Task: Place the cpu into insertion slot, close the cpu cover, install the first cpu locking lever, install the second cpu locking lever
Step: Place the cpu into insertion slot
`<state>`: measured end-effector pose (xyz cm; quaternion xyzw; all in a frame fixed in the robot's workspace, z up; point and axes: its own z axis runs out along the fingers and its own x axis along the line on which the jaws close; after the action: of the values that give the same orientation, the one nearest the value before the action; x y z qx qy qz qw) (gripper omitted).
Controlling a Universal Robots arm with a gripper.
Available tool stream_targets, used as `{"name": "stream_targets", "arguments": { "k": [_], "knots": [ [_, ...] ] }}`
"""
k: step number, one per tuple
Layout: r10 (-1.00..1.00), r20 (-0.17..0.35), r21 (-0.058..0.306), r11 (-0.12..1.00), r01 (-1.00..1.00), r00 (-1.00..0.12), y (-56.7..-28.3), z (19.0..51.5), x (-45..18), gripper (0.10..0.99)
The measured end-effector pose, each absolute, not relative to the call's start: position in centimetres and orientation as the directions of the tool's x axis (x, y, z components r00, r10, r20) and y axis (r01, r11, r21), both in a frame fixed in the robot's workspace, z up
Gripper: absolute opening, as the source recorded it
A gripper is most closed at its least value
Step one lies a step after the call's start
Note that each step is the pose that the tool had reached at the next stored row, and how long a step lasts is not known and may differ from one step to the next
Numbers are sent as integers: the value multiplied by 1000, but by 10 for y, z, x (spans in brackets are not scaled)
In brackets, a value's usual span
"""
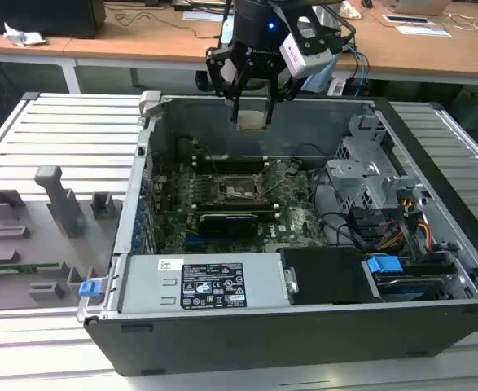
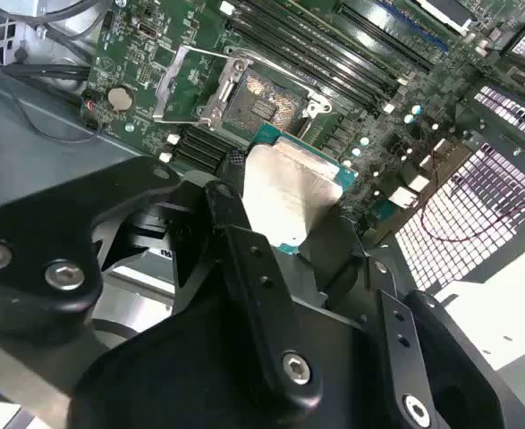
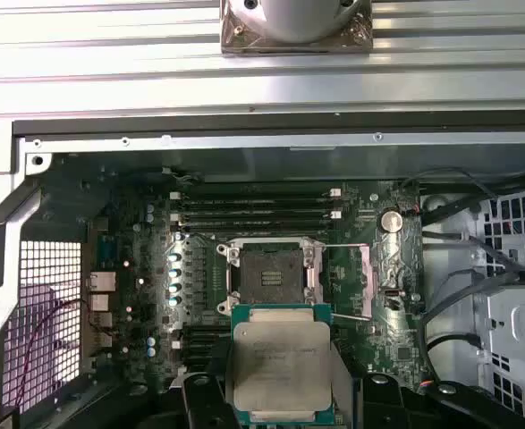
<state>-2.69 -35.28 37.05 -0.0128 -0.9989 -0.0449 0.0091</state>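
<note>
My gripper (image 1: 252, 104) hangs over the open computer case, shut on the cpu (image 1: 252, 120), a pale silvery square chip held flat between the black fingers (image 2: 231, 192). In both wrist views the cpu (image 3: 280, 362) (image 2: 293, 192) sits above the green motherboard (image 3: 128, 357), apart from it and a little to one side of the insertion slot (image 3: 269, 274) (image 2: 260, 100). The slot is a dark square socket with a grey metal rim and lies bare. The cpu cover (image 3: 349, 281) (image 2: 183, 85), a thin grey frame, is swung open beside the socket.
Long black memory slots (image 3: 258, 210) run beside the socket. The case walls (image 1: 153, 155) ring the board. A labelled power supply (image 1: 210, 285), a grey drive cage (image 1: 369, 167) and loose cables (image 1: 401, 232) fill the near and right side. A grey fixture tray (image 1: 35, 236) lies outside at the exterior view's left.
</note>
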Motion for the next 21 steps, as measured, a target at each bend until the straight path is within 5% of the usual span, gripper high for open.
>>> {"name": "stream_targets", "arguments": {
  "k": [21],
  "knots": [
    [95, 19, 89, 991, 96, -995, -353, 370, -27, 525]
  ]
}}
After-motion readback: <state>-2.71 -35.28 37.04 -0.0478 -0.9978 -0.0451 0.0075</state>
